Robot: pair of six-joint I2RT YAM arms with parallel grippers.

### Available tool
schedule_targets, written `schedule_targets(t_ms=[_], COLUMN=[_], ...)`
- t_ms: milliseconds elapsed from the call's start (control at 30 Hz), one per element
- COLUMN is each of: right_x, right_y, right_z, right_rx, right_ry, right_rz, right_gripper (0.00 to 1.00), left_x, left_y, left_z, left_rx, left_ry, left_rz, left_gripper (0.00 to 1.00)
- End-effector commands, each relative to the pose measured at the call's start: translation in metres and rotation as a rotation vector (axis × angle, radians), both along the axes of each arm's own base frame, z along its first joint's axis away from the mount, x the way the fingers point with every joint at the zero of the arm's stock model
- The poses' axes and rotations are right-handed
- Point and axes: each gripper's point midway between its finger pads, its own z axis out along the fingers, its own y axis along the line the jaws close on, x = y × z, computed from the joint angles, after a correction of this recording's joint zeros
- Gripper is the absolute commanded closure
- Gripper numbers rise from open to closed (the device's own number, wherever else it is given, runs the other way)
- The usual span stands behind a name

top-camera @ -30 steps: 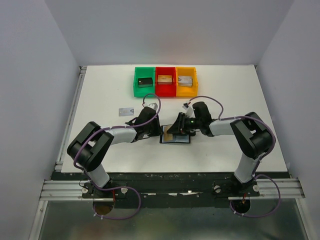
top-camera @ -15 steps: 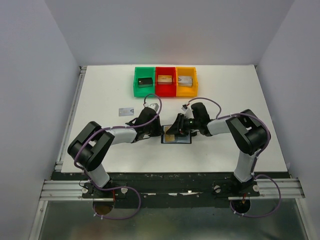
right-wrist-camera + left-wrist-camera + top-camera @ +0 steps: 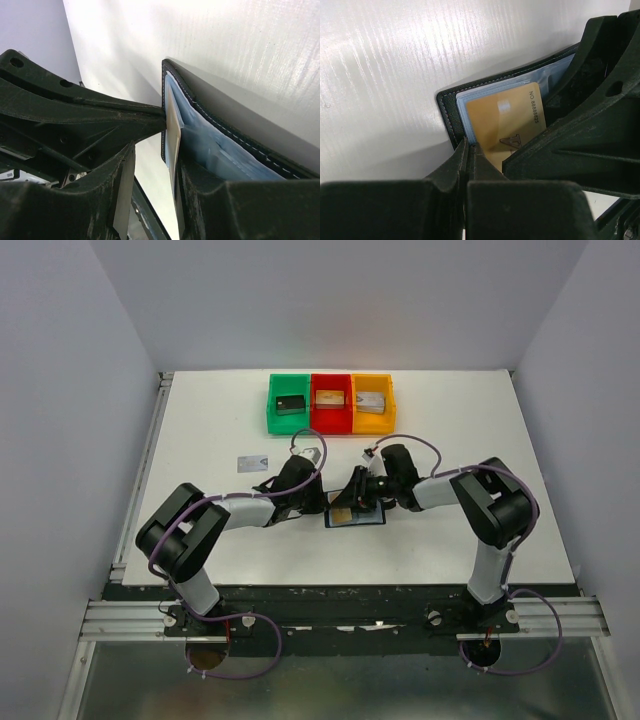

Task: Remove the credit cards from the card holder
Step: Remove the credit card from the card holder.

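The card holder lies open on the table between my two grippers, black leather with blue-grey lining. A tan-gold credit card sticks partly out of its slot. My left gripper is shut, pinching the card holder's near edge and lining. My right gripper is open over the wallet from the other side. The tan card's edge rests against one right finger, with a wide gap to the other. A pale silver-grey credit card lies loose on the table, left of the arms.
A green bin, a red bin and a yellow bin stand in a row at the back, each holding cards. The table's left edge has a metal rail.
The right arm's elbow has swung slightly left toward the wallet. Both grippers stay at the card holder; the left one remains shut.
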Motion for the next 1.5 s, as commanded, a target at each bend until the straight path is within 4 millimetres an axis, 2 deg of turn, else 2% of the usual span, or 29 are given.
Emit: schedule_targets(t_ms=[0, 467, 1467], right_x=[-0.002, -0.006, -0.008], right_y=[0.002, -0.006, -0.028], right_z=[0.009, 0.015, 0.021], right_rx=[0.0, -0.028, -0.059], right_ry=[-0.036, -0.053, -0.07], right_rz=[0.024, 0.021, -0.006], right_gripper=[0.57, 0.57, 0.58], left_x=[-0.031, -0.03, -0.03], left_y=[0.009, 0.022, 0.029], left_z=[-0.031, -0.041, -0.046], left_rx=[0.064, 0.097, 0.116], left_ry=[0.132, 0.169, 0.194], left_rz=[-0.018, 0.031, 0.054], left_gripper=[1.0, 1.0, 1.0])
